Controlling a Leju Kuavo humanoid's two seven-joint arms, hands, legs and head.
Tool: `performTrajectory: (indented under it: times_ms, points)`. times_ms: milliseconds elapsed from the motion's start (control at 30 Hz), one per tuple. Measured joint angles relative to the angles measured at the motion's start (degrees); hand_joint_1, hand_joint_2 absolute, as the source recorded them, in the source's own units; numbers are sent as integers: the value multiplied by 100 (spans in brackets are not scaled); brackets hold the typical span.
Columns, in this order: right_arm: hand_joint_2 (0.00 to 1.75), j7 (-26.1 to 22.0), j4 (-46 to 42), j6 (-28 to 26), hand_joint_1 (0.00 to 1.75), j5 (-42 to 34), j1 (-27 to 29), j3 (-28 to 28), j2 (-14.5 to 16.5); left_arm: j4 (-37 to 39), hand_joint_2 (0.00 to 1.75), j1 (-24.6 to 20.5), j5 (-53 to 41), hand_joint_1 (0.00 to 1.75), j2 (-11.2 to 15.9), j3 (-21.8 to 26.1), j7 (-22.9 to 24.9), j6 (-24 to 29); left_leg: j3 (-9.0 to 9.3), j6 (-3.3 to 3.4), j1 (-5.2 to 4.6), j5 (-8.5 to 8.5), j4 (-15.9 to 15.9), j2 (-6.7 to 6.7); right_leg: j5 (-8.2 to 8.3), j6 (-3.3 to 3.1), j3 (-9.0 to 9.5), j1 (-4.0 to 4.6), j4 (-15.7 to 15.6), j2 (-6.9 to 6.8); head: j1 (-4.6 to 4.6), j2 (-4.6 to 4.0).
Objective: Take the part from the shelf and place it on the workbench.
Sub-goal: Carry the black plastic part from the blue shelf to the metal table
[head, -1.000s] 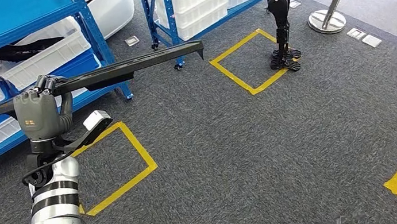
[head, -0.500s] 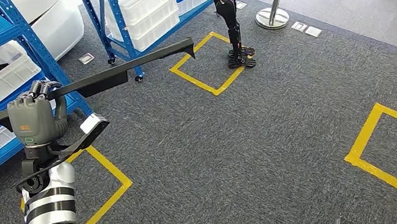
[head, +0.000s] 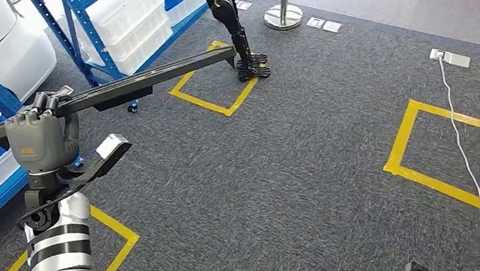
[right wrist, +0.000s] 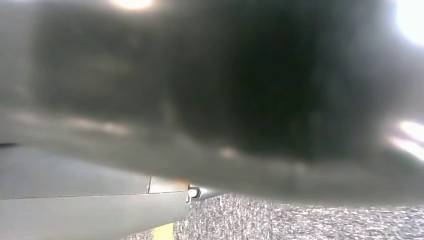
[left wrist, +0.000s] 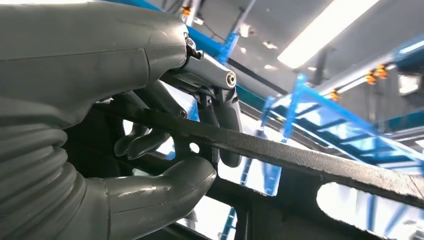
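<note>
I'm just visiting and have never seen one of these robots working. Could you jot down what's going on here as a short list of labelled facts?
Left hand: the left hand grips a long black part near one end
Part: roughly level, jutting out over the grey carpet
Shelves: blue shelves with white bins stand behind
Floor marks: yellow tape squares
Another robot: dark legs by the far shelf
Workbench: cannot see one
Right hand: right wrist view too blurred to tell

Yellow tape squares [head: 447, 152] on grey carpet [head: 284, 172]; white cable [head: 468, 147] across.
</note>
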Motion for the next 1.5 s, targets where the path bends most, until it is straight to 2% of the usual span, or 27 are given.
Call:
performTrajectory:
  times_ms: [33,100,167,233,267,300,367,433,500,533,600,667,733,767,800,867,900,967,1033,1100,1167,1233,1267,1333,1400,1467,1500]
  points:
    - [0,2,-1,0,0,1,10,0,1,0,175,-1,5,175,1,-3,-7,-1,15,-28,23,-47,26,-35,5,-37,4,-11,-5,82,-9,0]
    - [0,8,-2,1,0,3,16,2,7,1,175,4,47,175,7,-3,-47,0,-119,-56,53,-311,400,-335,19,-117,17,-38,-15,237,-43,0]
    - [0,11,-2,1,0,8,8,4,13,7,175,26,121,175,19,5,-116,0,-479,-36,45,-702,1168,-669,22,-183,20,-19,-15,381,-68,0]
    - [0,14,-2,0,0,13,8,4,14,34,175,48,184,175,28,15,-176,-2,-770,12,25,-829,1671,-766,23,-219,23,26,-14,557,-71,0]
    - [0,15,-2,-1,0,14,12,4,15,51,175,54,198,175,30,20,-200,-2,-781,51,13,-722,1621,-786,25,-224,28,47,-13,654,-72,0]
    - [0,15,-2,-1,0,15,16,4,15,64,175,54,191,175,30,23,-221,-2,-688,101,-2,-526,1363,-825,25,-225,38,64,-12,746,-71,0]
    - [0,15,-1,-2,0,15,14,5,25,78,175,43,166,175,30,25,-244,-2,-370,221,-25,-109,616,-1084,26,-220,46,92,-5,906,-66,0]
    - [0,14,0,-4,0,15,5,8,37,108,175,21,173,175,31,27,-265,-2,-185,282,-48,50,192,-1276,38,-193,14,84,-2,1041,-68,0]
    - [0,14,0,-8,0,14,16,8,37,155,175,-3,187,175,21,28,-285,-2,-147,292,-73,52,104,-1183,63,-131,-23,56,-24,1171,-86,0]
    - [0,14,1,-10,0,13,29,8,33,187,175,-18,183,175,14,23,-273,-2,-114,301,-66,73,50,-1118,62,-108,-47,53,-11,1139,-92,0]
    - [0,13,1,-12,0,7,37,8,29,286,175,-58,178,175,12,4,-175,-3,-37,320,-39,124,-67,-968,-54,-90,-206,70,252,818,-78,0]
    - [0,13,1,-12,0,2,24,8,32,427,175,-87,215,175,45,-63,3,-4,-10,333,-36,139,-107,-817,-313,-91,-566,58,912,464,-56,0]
    - [0,13,1,-15,0,-3,26,7,28,608,175,-97,265,175,93,-170,116,-4,-11,326,-32,125,-106,-657,-460,-34,-877,6,1461,377,-50,0]
    - [0,13,1,-21,0,-16,30,5,22,702,175,-101,291,175,112,-214,160,-5,-10,314,-27,114,-104,-583,-422,25,-886,-25,1454,353,-47,0]
    - [0,13,1,-30,0,-54,33,8,14,785,175,-104,358,175,146,-269,253,-5,-8,295,-20,101,-100,-508,-319,96,-784,-54,1242,312,-45,0]
    - [0,13,-1,-45,0,-174,29,40,-1,903,175,-118,587,175,246,-507,550,-5,-3,229,-15,61,-77,-369,-59,202,-357,-74,467,97,-42,0]
    - [0,13,-1,-49,0,-234,27,66,-2,956,175,-143,699,175,319,-666,664,-4,-7,186,-26,32,-52,-305,33,202,-191,-66,164,-9,-47,0]
    - [0,13,-2,-52,0,-294,33,109,2,1098,175,-227,785,175,415,-915,685,-1,10,109,-51,-15,-34,-193,88,104,-81,-28,-36,-67,-65,0]
    - [0,13,-2,-56,0,-309,51,127,-8,1257,175,-299,793,175,439,-1014,585,-1,59,48,-33,-56,-38,-126,94,-3,-85,-28,-42,81,-85,0]
    - [0,10,-2,-57,0,-311,60,144,-17,1423,175,-357,824,175,443,-1048,467,-2,9,2,8,-225,162,-330,97,-72,-64,-50,-52,221,-106,0]
    - [0,7,-2,-58,0,-314,52,160,-16,1605,175,-398,888,175,450,-1044,366,-3,-300,-2,21,-592,834,-649,96,-133,-48,-45,-55,356,-136,0]
    - [0,4,-2,-58,0,-316,51,165,-15,1761,175,-404,962,175,451,-1009,299,-3,-705,26,14,-871,1585,-764,95,-169,-44,-12,-53,514,-149,0]
    - [0,4,-2,-60,0,-316,57,166,-13,1817,175,-403,986,175,446,-982,276,-3,-812,50,12,-856,1727,-777,96,-174,-40,3,-52,605,-148,0]
    - [0,4,-2,-62,0,-316,63,167,-9,1880,175,-410,1004,175,424,-920,220,-2,-696,122,2,-502,1342,-827,100,-181,-23,21,-49,784,-149,0]
    - [0,4,-2,-62,0,-319,61,168,1,1891,175,-436,1004,175,399,-853,178,0,-357,203,-5,-77,559,-1055,102,-179,-14,34,-44,937,-145,0]
    - [0,2,-2,-63,0,-320,60,168,13,1889,175,-473,1004,175,373,-804,149,2,-171,240,-26,55,144,-1218,113,-149,-44,27,-44,1051,-143,0]
    - [0,1,-2,-63,0,-320,67,168,15,1887,175,-486,1006,175,349,-788,121,2,-153,249,-44,40,100,-1201,126,-117,-65,18,-50,1104,-146,0]
